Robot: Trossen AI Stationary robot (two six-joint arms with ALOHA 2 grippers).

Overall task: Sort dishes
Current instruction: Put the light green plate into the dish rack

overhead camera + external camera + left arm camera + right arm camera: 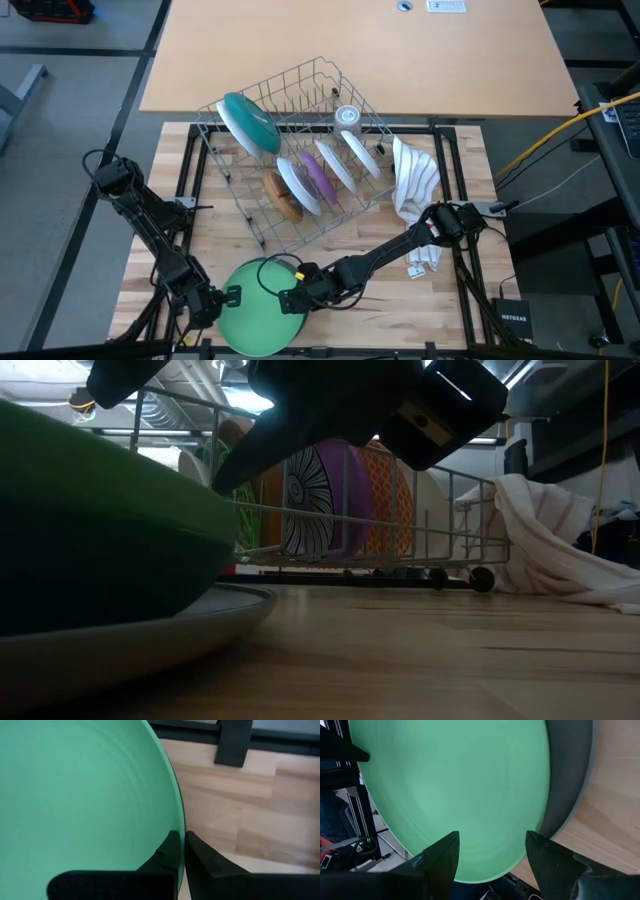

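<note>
A large green plate (258, 318) lies on a grey plate (570, 785) at the table's near edge. My left gripper (232, 296) is shut on the green plate's left rim. My right gripper (287, 298) stands open just over the green plate's right part, its fingers (445, 855) spread above the plate's face; whether they touch it I cannot tell. Farther back, a teal plate (250, 122), white plates (298, 185), a purple dish (316, 172) and a brown dish (283, 195) stand on edge in the wire rack (300, 110). My left gripper has the green plate's rim (179, 827) pinched between its two fingers, one finger (167, 852) over the plate's upper face and the other (205, 857) outside the edge. The fingers slant down from the table's left. The plate rests on the grey plate (150, 645) beneath it.
The wire rack fills the table's middle and far part. A white striped cloth (415, 180) lies bunched to its right. Bare wood (400, 300) shows between the rack and the near edge, right of the plates. A black frame rail (232, 742) runs by the table's edge.
</note>
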